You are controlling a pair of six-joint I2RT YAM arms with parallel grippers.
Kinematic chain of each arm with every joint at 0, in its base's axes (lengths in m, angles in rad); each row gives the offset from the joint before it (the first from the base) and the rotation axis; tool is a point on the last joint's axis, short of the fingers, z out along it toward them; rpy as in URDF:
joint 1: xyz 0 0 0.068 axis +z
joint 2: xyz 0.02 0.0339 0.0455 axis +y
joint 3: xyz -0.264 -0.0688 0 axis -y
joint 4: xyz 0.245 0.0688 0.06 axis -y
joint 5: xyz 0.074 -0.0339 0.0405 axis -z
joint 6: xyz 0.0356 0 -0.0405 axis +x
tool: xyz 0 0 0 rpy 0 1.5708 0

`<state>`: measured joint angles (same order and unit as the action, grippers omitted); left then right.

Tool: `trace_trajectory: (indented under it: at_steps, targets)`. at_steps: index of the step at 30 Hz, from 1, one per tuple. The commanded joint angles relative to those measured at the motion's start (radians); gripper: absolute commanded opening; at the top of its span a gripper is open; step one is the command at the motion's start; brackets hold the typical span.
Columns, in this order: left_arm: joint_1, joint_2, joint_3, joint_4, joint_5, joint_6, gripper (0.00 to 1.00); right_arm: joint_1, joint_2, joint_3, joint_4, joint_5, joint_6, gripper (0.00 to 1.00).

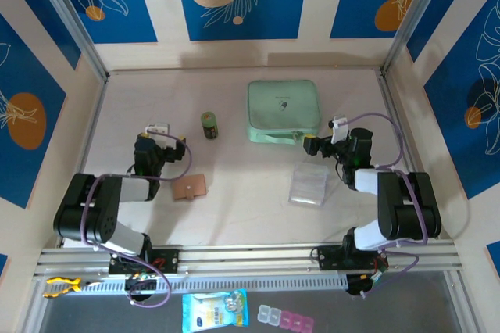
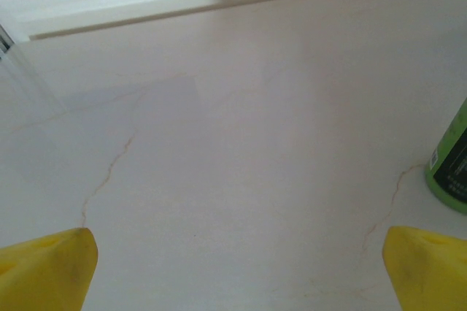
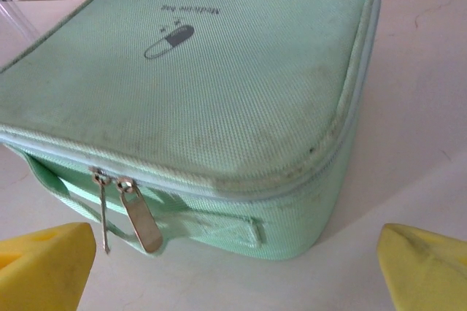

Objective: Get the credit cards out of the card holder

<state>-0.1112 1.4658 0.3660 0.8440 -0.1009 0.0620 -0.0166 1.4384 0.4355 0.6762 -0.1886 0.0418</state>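
Note:
The tan card holder (image 1: 190,187) lies flat and closed on the table, just right of my left arm. The credit cards are hidden. My left gripper (image 1: 166,134) hovers behind and to the left of the holder, apart from it. In the left wrist view it (image 2: 237,271) is open, its yellow fingertips (image 2: 51,267) wide apart over bare table. My right gripper (image 1: 324,135) is on the right side, open, facing the front right corner of the mint-green zip case (image 1: 283,110). Nothing is between the jaws of the right gripper (image 3: 237,271) in its wrist view.
The green case (image 3: 219,85) shows its zip pulls (image 3: 139,212) close ahead of the right fingers. A small green bottle (image 1: 209,124) stands left of the case and shows as a bottle edge (image 2: 452,172) in the left wrist view. A clear plastic packet (image 1: 308,184) lies front right.

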Motion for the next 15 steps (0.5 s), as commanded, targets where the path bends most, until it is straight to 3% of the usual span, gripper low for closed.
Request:
trace_trajectory:
  at_steps: [1, 6, 15]
  targets:
    - [0.006, -0.058, 0.049, -0.107, -0.019, 0.008, 1.0, 0.017, -0.071, 0.05, -0.14, 0.07, -0.011, 0.99]
    - [-0.001, -0.156, 0.099, -0.298, -0.07, -0.052, 1.0, 0.039, -0.159, 0.107, -0.367, 0.161, 0.06, 1.0]
    - [0.0, -0.426, 0.186, -0.758, -0.059, -0.262, 1.0, 0.059, -0.333, 0.196, -0.844, 0.221, 0.206, 0.88]
